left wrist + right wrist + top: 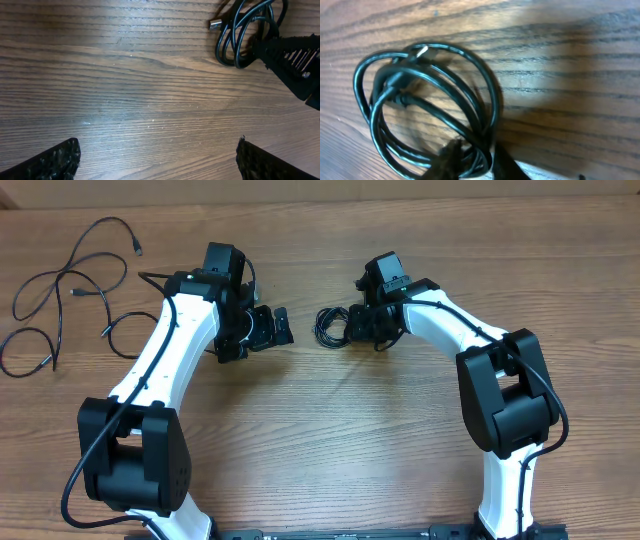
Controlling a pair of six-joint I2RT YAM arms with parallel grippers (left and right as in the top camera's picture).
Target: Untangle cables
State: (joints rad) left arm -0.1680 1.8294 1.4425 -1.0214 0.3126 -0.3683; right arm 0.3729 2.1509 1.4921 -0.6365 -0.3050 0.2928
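Jaws of the left gripper [283,323] stand wide with nothing between them, just left of the coil of cord [330,327]. Those of the right gripper [352,320] are narrow, and from its wrist view I judge them pinched on the coil's near edge. That coil sits on the worktop [330,440] between both grippers: a few glossy black loops with a small plug [215,24] poking out.

I expect it to be light, limp and slick, so strands will slide unless I hold them firmly. The plug end looks my best hold for the empty gripper.

Some loose cords [70,280] lie well left of the coil. Bare wood on the near side of the coil gives room to pull. What looks like the worktop's far edge runs beyond the coil, well apart.
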